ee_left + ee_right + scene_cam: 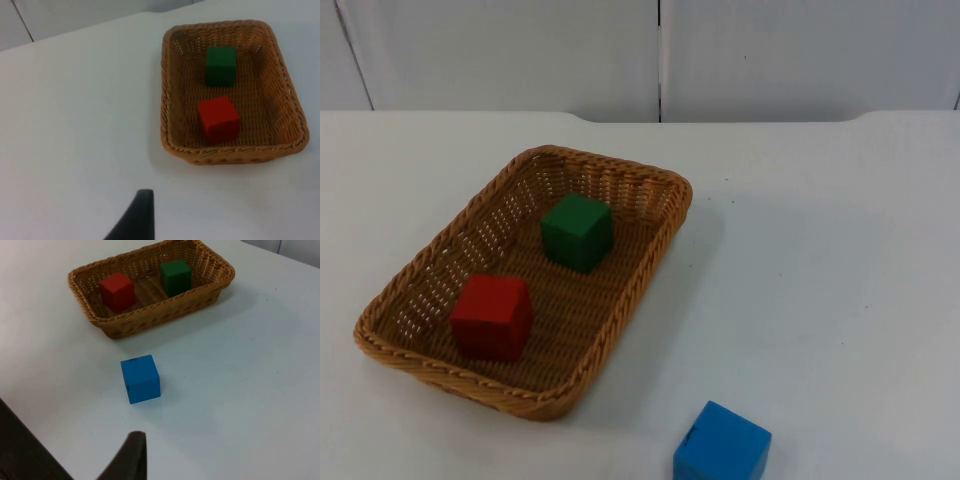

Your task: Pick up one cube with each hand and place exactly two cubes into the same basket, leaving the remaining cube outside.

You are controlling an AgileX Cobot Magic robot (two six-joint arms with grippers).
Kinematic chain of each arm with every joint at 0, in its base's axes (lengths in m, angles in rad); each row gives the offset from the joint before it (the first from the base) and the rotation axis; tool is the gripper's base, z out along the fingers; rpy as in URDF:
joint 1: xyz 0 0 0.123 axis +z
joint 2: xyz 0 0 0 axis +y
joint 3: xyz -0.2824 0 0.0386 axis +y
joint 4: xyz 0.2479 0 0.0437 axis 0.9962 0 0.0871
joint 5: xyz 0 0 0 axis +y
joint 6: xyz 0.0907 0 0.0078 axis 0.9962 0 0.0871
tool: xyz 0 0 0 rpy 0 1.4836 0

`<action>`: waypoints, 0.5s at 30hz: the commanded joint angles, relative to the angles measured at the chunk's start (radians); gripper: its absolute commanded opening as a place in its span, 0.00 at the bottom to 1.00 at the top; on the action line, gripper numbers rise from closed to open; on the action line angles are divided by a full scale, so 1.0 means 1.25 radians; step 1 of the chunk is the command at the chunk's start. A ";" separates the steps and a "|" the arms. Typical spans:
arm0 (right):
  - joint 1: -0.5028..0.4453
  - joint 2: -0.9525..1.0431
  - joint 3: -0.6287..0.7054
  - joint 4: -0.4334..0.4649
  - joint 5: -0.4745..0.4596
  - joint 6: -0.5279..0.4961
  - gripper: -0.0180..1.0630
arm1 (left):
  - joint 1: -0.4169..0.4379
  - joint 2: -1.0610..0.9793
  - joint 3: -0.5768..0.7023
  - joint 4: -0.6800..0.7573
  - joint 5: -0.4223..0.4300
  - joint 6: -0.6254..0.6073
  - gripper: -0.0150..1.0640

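blue cube (721, 445) outside (on table); basket (415, 345) holds red cube (492, 316), green cube (577, 232).

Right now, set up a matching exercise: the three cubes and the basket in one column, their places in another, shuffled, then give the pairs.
1. red wooden cube
2. green wooden cube
3. blue wooden cube
4. woven wicker basket

A. on the bare table, outside the basket
B. in the basket, at the end nearer the partition wall
C. on the table, holding two cubes
D. in the basket, at the end farther from the wall

Pairs: 1-D, 2-B, 3-A, 4-C
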 commanded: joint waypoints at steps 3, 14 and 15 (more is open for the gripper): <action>-0.001 -0.003 -0.001 0.005 0.000 0.003 0.98 | 0.002 -0.004 0.004 -0.007 -0.006 -0.004 0.99; -0.001 -0.003 -0.001 0.005 0.000 0.003 0.98 | 0.002 -0.004 0.004 -0.006 -0.006 -0.004 0.99; -0.001 -0.003 -0.001 0.005 0.000 0.003 0.98 | 0.005 -0.004 0.004 -0.006 -0.006 -0.004 0.99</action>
